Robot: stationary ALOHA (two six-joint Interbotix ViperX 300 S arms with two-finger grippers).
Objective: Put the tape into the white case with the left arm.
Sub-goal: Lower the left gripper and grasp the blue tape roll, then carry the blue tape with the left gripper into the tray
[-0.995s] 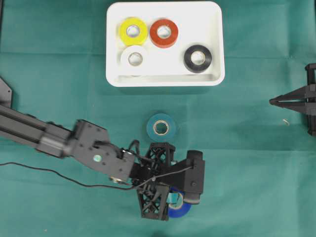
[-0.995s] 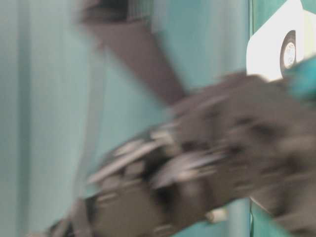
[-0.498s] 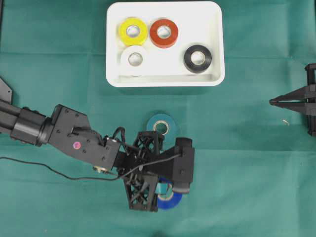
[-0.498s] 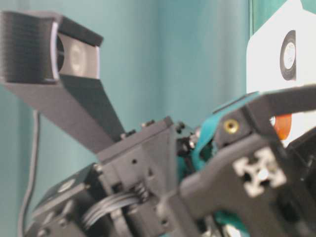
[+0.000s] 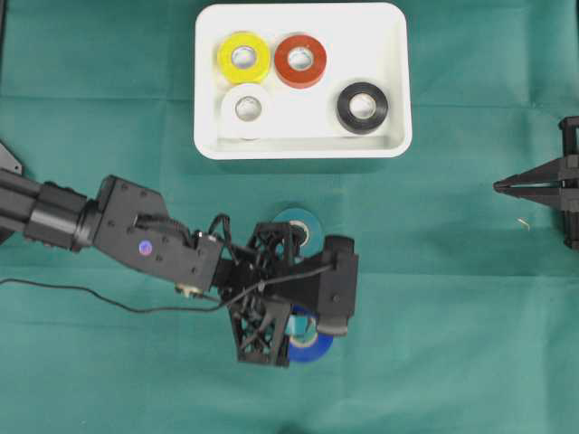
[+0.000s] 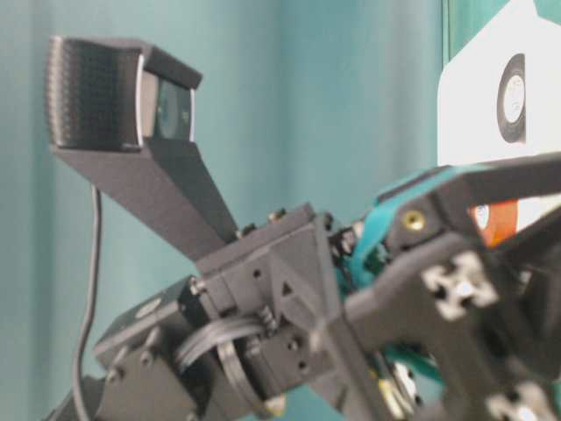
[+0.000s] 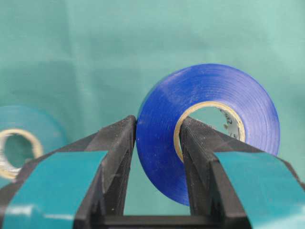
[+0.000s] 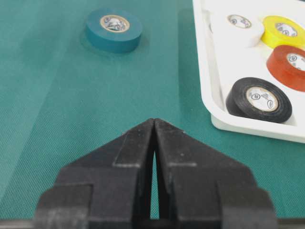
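A blue tape roll (image 7: 209,95) is held roughly flat in my left gripper (image 7: 158,121), which is shut on its wall with one finger in the core and one outside. From overhead the left gripper (image 5: 303,327) and blue tape (image 5: 314,349) are in front of the white case (image 5: 303,149), mostly under the wrist camera mount. A teal tape roll (image 5: 294,217) lies between them, partly covered by the arm. At the right edge my right gripper (image 5: 499,186) is shut on nothing.
The case holds yellow (image 5: 242,57), red (image 5: 300,60), white (image 5: 246,107) and black (image 5: 363,106) rolls. Green cloth covers the table. The left arm's black cable (image 5: 81,309) trails left. The table-level view is filled by the left arm (image 6: 289,316).
The left arm has carried the blue tape away from the front edge, toward the case and slightly left. It now overlaps the teal roll. The right gripper has stayed still.
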